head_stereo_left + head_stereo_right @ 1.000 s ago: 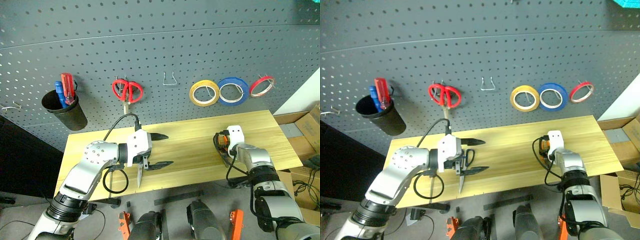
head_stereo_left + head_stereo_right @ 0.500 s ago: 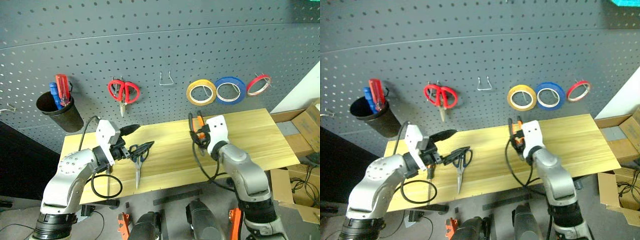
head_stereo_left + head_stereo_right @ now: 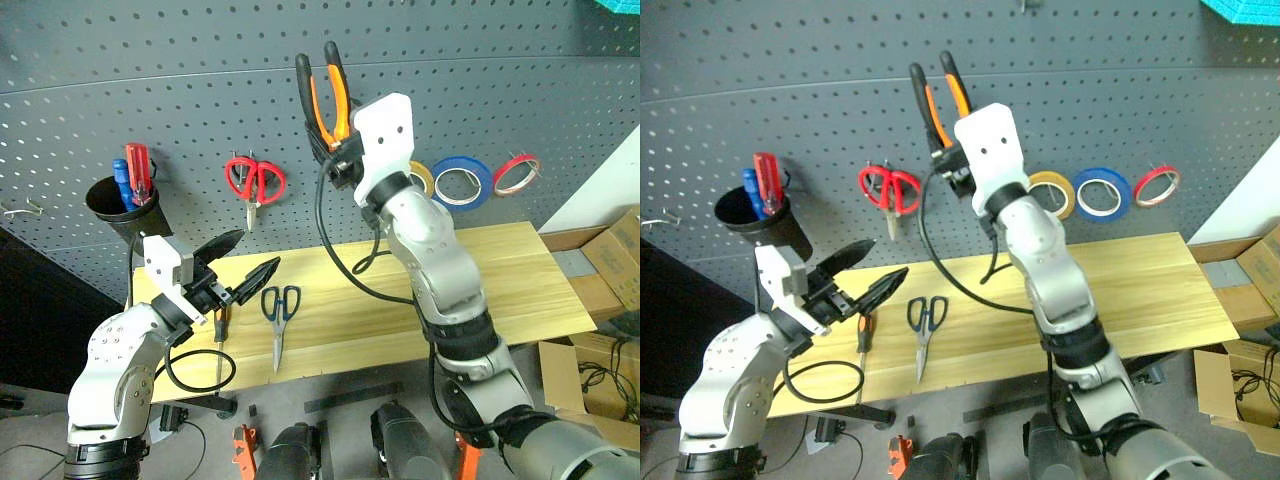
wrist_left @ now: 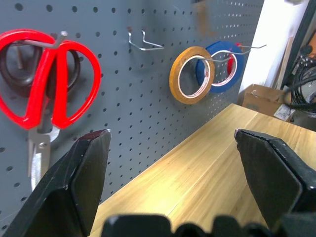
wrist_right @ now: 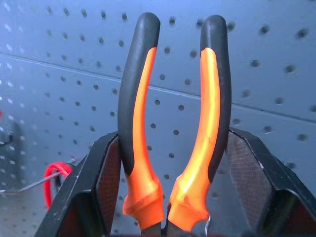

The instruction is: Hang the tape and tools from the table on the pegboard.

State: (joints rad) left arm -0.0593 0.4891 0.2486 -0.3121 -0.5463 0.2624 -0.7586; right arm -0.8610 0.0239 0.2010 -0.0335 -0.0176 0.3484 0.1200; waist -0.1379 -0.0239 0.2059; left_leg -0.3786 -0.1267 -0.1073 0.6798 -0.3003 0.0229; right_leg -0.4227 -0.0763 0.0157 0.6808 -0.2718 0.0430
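Note:
My right gripper (image 3: 333, 152) is shut on the pliers (image 3: 325, 92), holding them high in front of the pegboard (image 3: 200, 70) with their orange-and-black handles (image 5: 173, 113) pointing up. My left gripper (image 3: 258, 250) stands open and empty above the table's (image 3: 520, 265) left end. To its right the blue-handled scissors (image 3: 277, 315) lie flat on the wood. The thin screwdriver (image 3: 863, 335) lies just below the left gripper. The yellowish tape (image 4: 190, 74) hangs on a pegboard hook, partly behind my right arm in the eye views.
Red scissors (image 3: 255, 180), a blue tape ring (image 3: 462, 182) and a red tape ring (image 3: 516, 172) hang on the board. A black cup (image 3: 125, 210) at the left holds red and blue screwdrivers. A bare wire hook (image 4: 143, 42) sits between the scissors and tapes. Cardboard boxes (image 3: 615, 255) stand right.
My right gripper has lifted the pliers off the table's right part, up and left to the pegboard. The left gripper has drawn back left from over the scissors, still open.

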